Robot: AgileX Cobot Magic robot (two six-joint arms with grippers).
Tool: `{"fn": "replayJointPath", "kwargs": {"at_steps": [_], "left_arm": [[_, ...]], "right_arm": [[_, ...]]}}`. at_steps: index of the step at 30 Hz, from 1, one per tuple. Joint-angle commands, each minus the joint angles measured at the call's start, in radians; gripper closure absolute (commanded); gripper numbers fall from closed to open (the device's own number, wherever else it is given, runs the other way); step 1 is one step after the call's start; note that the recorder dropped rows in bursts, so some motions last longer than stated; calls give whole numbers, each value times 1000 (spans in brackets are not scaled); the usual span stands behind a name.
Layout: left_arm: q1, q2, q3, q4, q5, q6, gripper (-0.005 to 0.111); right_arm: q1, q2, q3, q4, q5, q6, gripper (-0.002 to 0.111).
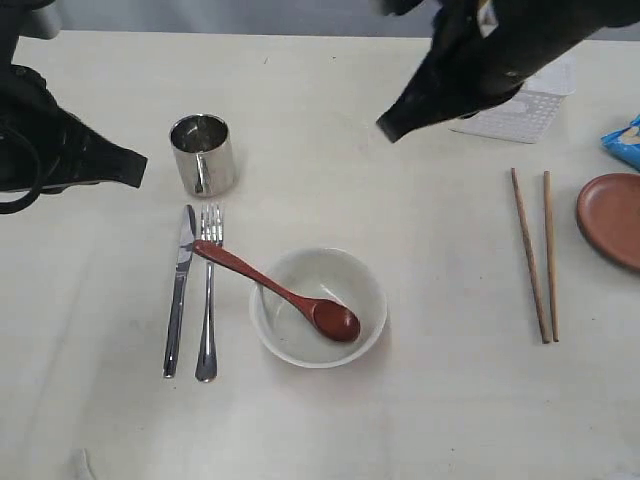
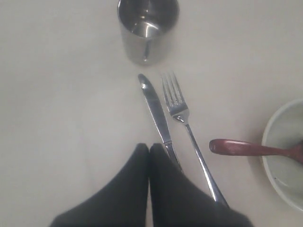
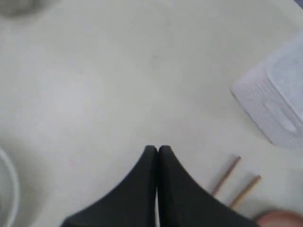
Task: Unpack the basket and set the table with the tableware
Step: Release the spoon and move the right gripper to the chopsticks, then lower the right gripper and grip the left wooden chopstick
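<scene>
Tableware, laid out on the table (image 1: 420, 420), as I read it from my console:

- Mug (image 1: 203, 153): upright, left of centre, toward the far edge.
- Knife (image 1: 180, 290) and fork (image 1: 209, 295): side by side just below the mug, close but apart, tips toward it.
- Bowl (image 1: 310, 275): centre, just beside the fork.
- Spoon (image 1: 280, 292): head inside the bowl, handle leaning over the rim and crossing above the fork. I cannot tell if it touches.
- Chopsticks (image 1: 530, 256): two, nearly parallel, toward the right edge.
- Plate (image 1: 612, 218): at the right edge, cut by the frame, apart from the chopsticks.

Basket (image 1: 525, 115): near the far right corner, partly hidden behind my right arm. A blue bag (image 1: 622, 142) sits beside it.

Left gripper (image 1: 135, 168): jaws pressed together on nothing, hovering off the left edge side, near the mug.

Right gripper (image 1: 385, 128): jaws pressed together on nothing, raised between mug and basket.

Open room: bare tabletop between bowl and chopsticks, and a wide strip along the near edge.
</scene>
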Motion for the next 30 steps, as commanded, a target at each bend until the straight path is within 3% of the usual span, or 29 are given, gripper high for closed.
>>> {"fn": "replayJointPath", "kwargs": {"at_steps": [1,5,11,21,23,27,30], "left_arm": [[0,-7,6,-16,3,1,107],[0,-7,6,-23,3,1,107],[0,-7,6,-23,3,1,107],[0,-7,6,-23,3,1,107],[0,-7,6,-23,3,1,107],[0,-7,6,-23,3,1,107],[0,-7,6,-22,1,1,107]], "right_arm": [[-206,30,52,84,6,53,109],[-341,103,112,160,24,135,109],[-302,268,114,132,99,229,109],[-316,327,114,91,62,277,108],[-316,345,114,91,57,271,101],[-316,354,114,98,30,271,74],[-316,358,114,102,24,273,69]]}}
